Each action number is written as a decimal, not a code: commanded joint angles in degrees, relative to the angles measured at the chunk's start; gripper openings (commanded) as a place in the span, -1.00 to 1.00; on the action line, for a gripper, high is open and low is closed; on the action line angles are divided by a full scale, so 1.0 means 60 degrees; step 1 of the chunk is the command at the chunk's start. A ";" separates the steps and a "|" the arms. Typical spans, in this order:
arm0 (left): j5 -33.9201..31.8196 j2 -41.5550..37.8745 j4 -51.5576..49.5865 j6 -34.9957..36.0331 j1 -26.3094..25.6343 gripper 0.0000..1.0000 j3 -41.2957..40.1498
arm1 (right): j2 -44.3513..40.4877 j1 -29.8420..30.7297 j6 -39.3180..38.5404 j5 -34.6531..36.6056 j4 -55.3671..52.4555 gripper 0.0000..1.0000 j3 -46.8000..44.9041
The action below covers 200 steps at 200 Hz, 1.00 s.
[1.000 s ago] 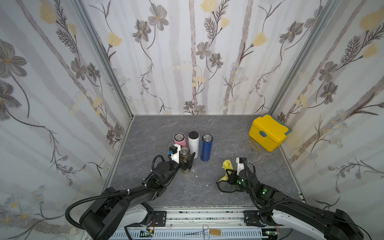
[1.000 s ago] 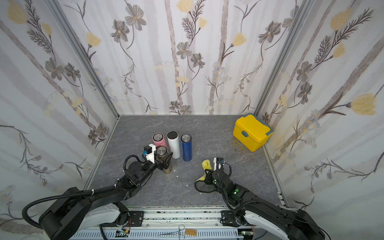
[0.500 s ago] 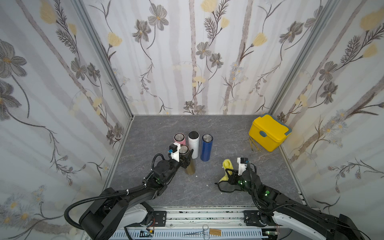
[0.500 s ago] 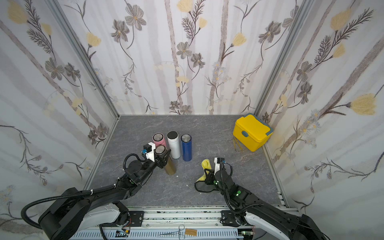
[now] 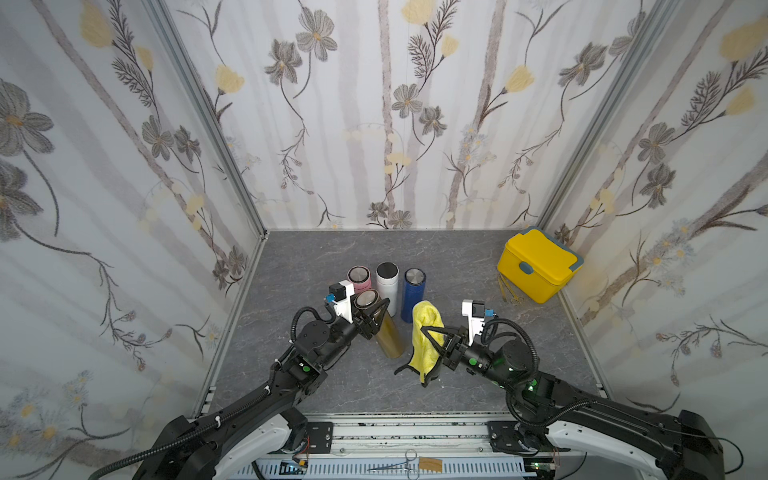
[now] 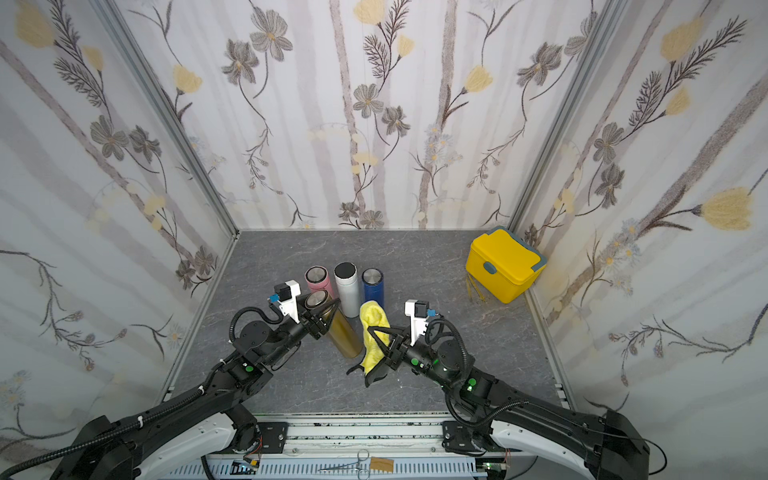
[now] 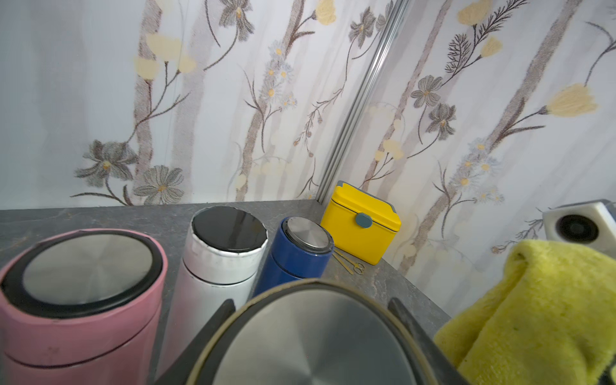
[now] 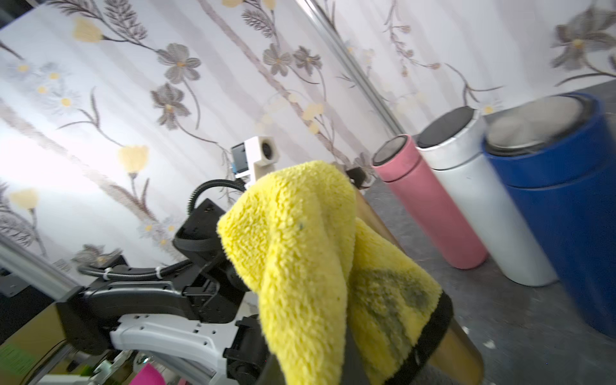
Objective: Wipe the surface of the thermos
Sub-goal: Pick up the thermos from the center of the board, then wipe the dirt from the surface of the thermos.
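Note:
A gold thermos [image 5: 390, 336] [image 6: 343, 332] with a steel lid [image 7: 313, 340] hangs tilted in front of a row of flasks, its base pointing toward the front right. My left gripper [image 5: 372, 309] [image 6: 320, 307] is shut on it just under the lid, with a finger [image 7: 213, 320] on either side. Close on its right, my right gripper [image 5: 432, 336] [image 6: 380, 338] is shut on a yellow cloth [image 5: 424, 332] [image 7: 540, 310] [image 8: 300, 250]. The cloth hangs beside the thermos body [image 8: 376, 216] and hides the right fingertips.
Pink [image 5: 359, 278], white [image 5: 387, 282] and blue [image 5: 413, 291] flasks stand upright in a row right behind the gold one. A yellow box [image 5: 538, 262] sits in the back right corner with small gold scissors [image 5: 513, 293] beside it. Walls close in three sides.
My left gripper closed on the gold thermos and tipped it up off its upright stand. My right gripper rose with the cloth and moved in toward the thermos.

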 commanded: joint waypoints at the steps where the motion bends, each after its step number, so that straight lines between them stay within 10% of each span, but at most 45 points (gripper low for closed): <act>1: 0.0310 -0.0057 0.0499 -0.0463 -0.0279 -1.00 0.0088 | 0.0769 0.0080 0.0162 0.0035 0.1822 -1.00 -0.0070; 200: -0.1260 0.0163 0.1984 0.0823 -0.2308 -1.00 0.0081 | 0.3748 0.0462 0.1800 0.0950 0.6023 -1.00 -0.2297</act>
